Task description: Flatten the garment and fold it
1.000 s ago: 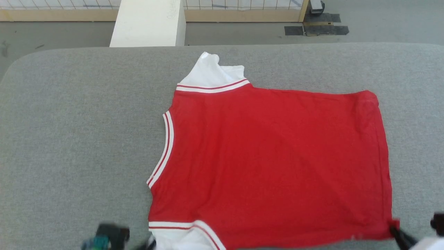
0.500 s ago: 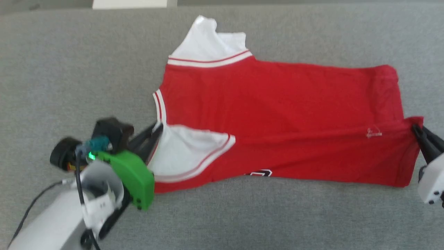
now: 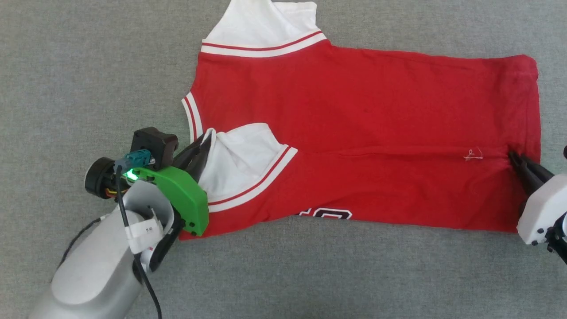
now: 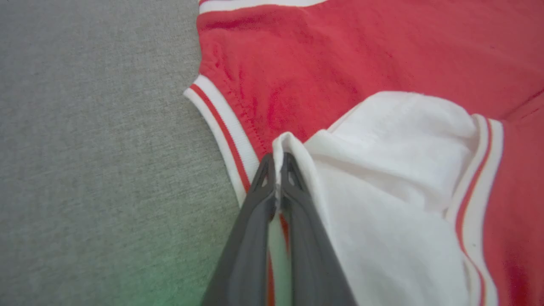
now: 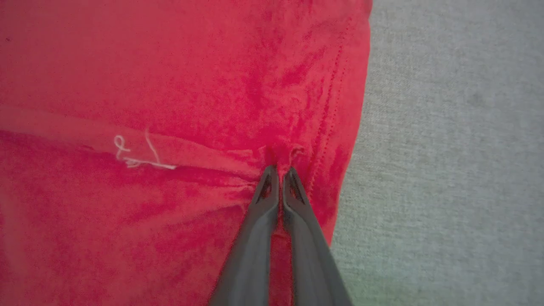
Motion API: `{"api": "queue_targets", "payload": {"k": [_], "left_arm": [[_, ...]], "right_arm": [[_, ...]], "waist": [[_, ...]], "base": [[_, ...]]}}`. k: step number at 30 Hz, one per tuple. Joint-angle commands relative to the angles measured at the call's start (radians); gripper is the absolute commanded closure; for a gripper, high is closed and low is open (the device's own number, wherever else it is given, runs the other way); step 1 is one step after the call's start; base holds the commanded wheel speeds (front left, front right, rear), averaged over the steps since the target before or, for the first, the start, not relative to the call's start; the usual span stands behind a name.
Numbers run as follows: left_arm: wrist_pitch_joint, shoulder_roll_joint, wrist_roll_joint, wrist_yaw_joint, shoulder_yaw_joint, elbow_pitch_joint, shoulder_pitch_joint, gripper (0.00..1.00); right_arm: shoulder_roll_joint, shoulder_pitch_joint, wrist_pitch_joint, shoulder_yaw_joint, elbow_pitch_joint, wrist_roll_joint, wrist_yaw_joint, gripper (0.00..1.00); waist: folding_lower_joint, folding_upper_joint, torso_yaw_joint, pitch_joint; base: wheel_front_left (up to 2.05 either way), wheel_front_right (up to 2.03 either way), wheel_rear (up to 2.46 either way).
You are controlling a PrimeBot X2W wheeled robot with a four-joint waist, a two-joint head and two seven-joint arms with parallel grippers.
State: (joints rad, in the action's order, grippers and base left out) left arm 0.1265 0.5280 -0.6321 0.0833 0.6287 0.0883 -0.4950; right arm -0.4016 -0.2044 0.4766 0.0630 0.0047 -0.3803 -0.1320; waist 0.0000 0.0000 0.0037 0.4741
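- The garment (image 3: 363, 110) is lying sideways on the grey felt-like surface (image 3: 66, 66), with its near edge doubling over toward 12 o'clock, so the first lengthwise fold appears to be underway.
- The left gripper (image 3: 201, 148), at 8 o'clock, is pinching the white sleeve (image 3: 239, 164), fingers closed on its hem.
- The right gripper (image 3: 516, 159), at 3 o'clock, is clamping the bottom hem, and cloth is puckering there near the small white logo (image 3: 473, 154).
- Next, both will likely be laying the flap level before letting go.
- The thin, limp knit is creasing softly, while the striped trim (image 3: 266, 48) is looking firmer.
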Motion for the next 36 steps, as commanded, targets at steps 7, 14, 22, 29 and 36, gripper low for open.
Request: {"api": "queue_targets", "payload": {"k": [7, 14, 22, 29, 36], "left_arm": [[-0.083, -0.039, 0.005, 0.004, -0.012, 0.066, -0.017, 0.00], [-0.239, -0.028, 0.008, 0.087, -0.083, 0.009, 0.086, 0.00], [-0.383, -0.067, 0.037, 0.288, -0.212, -0.194, 0.406, 0.00], [-0.388, -0.149, 0.117, 0.334, -0.271, -0.267, 0.588, 0.00], [-0.279, -0.101, 0.158, 0.272, -0.199, -0.211, 0.532, 0.00]], "right_arm": [[0.019, 0.006, -0.036, 0.015, -0.014, -0.036, 0.001, 0.00], [0.075, 0.092, -0.102, 0.097, -0.124, -0.020, 0.001, 0.00], [0.279, 0.264, -0.268, 0.220, -0.210, 0.094, 0.001, 0.00], [0.346, 0.352, -0.343, 0.249, -0.160, 0.121, 0.001, 0.00], [0.351, 0.331, -0.348, 0.234, -0.162, 0.140, 0.001, 0.00]], "waist": [[0.0000, 0.0000, 0.011, -0.062], [0.0000, 0.0000, 0.019, -0.178], [0.0000, 0.0000, 0.008, -0.246], [0.0000, 0.0000, 0.006, -0.272], [0.0000, 0.0000, 0.006, -0.277]], "base": [[0.00, 0.00, 0.00], [0.00, 0.00, 0.00], [0.00, 0.00, 0.00], [0.00, 0.00, 0.00], [0.00, 0.00, 0.00]]}}
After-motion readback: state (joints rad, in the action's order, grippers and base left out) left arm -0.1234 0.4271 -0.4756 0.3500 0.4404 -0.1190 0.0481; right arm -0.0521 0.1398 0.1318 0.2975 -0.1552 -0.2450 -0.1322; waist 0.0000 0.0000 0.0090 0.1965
